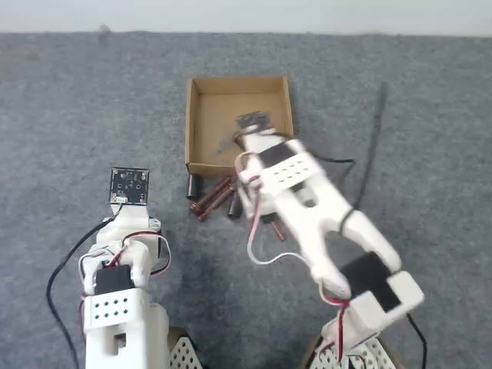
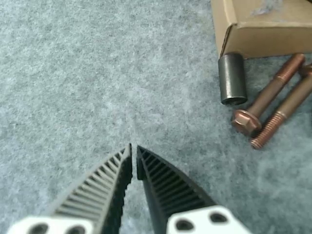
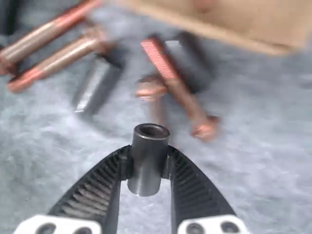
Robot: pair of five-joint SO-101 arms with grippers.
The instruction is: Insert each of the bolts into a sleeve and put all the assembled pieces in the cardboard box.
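A dark grey metal sleeve is clamped between the ribbed black fingers of the right gripper, held off the grey carpet. Its long axis runs along the fingers, with the open bore facing the far side. There, copper-coloured bolts lie scattered at mixed angles, with another dark sleeve among them. Beyond these stands the near wall of the open brown cardboard box. A third sleeve lies just beside the box's near left corner, with two bolts just right of it. The left gripper, near left, has its tips almost together and empty over bare carpet, with open floor to its left. A black cable trails right of the box.
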